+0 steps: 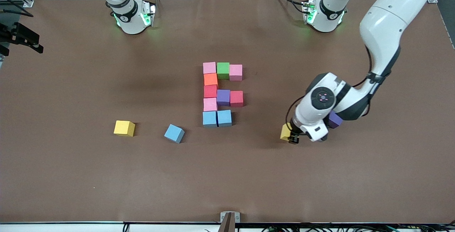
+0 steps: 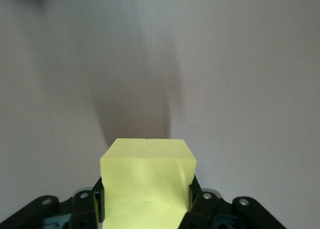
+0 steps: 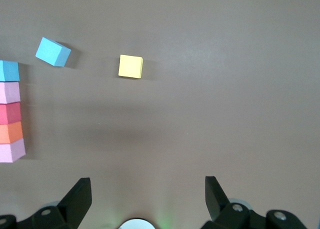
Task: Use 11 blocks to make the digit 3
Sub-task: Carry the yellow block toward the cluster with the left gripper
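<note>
Brown matte table (image 1: 89, 175) carries a partly built figure of small plain foam cubes near its middle. Top row: pink cube (image 1: 209, 68), green cube (image 1: 223, 70), second pink cube (image 1: 235, 72), touching. Column toward the front camera from the first pink: orange cube (image 1: 210, 79), red cube (image 1: 210, 91), third pink cube (image 1: 210, 104), light blue cube (image 1: 209, 118). Purple cube (image 1: 223, 97) and second red cube (image 1: 236, 98) form the middle bar. Second light blue cube (image 1: 224, 118) sits beside the first, so the bottom bar is two wide.

Loose pieces toward the right arm's end: tilted light blue cube (image 1: 174, 133) and yellow cube (image 1: 124, 128), well apart from the figure.

Left gripper (image 1: 291, 136) is low over the table toward the left arm's end, fingers (image 2: 204, 204) clamped on another yellow cube (image 2: 147, 184). Another purple cube (image 1: 334, 119) peeks out under that arm's wrist.

Right gripper (image 3: 147, 196) waits above the table, fingers spread wide, nothing between them.
</note>
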Robot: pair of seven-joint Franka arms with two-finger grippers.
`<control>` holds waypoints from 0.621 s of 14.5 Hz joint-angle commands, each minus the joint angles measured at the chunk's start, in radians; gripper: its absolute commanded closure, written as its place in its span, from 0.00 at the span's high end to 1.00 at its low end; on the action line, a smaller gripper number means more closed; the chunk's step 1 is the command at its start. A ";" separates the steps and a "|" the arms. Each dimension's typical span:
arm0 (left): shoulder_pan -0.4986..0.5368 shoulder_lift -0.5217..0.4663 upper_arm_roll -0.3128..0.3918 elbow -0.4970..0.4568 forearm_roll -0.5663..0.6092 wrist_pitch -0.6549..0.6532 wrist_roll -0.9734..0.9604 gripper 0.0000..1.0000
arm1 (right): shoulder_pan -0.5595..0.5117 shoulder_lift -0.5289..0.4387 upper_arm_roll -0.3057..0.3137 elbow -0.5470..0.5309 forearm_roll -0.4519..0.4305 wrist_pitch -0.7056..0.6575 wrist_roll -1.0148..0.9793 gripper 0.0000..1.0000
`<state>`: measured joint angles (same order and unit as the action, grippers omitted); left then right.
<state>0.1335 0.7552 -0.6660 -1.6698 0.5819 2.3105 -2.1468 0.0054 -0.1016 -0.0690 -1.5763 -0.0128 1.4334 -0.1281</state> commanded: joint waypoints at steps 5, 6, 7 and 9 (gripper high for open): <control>-0.323 0.119 0.169 0.220 -0.059 -0.022 -0.263 0.26 | -0.018 -0.017 0.018 -0.007 0.040 -0.019 0.061 1.00; -0.365 0.121 0.193 0.226 -0.080 -0.022 -0.277 0.26 | -0.018 -0.017 0.020 -0.007 0.040 -0.019 0.061 1.00; -0.400 0.121 0.212 0.228 -0.092 -0.022 -0.291 0.26 | -0.016 -0.017 0.021 -0.008 0.040 -0.021 0.061 1.00; -0.478 0.121 0.264 0.234 -0.118 -0.025 -0.329 0.26 | -0.012 -0.018 0.023 -0.010 0.037 -0.021 0.056 1.00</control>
<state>-0.2745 0.8667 -0.4516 -1.4670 0.5063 2.3059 -2.4474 0.0054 -0.1016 -0.0609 -1.5761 0.0167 1.4209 -0.0832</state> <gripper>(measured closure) 0.401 0.000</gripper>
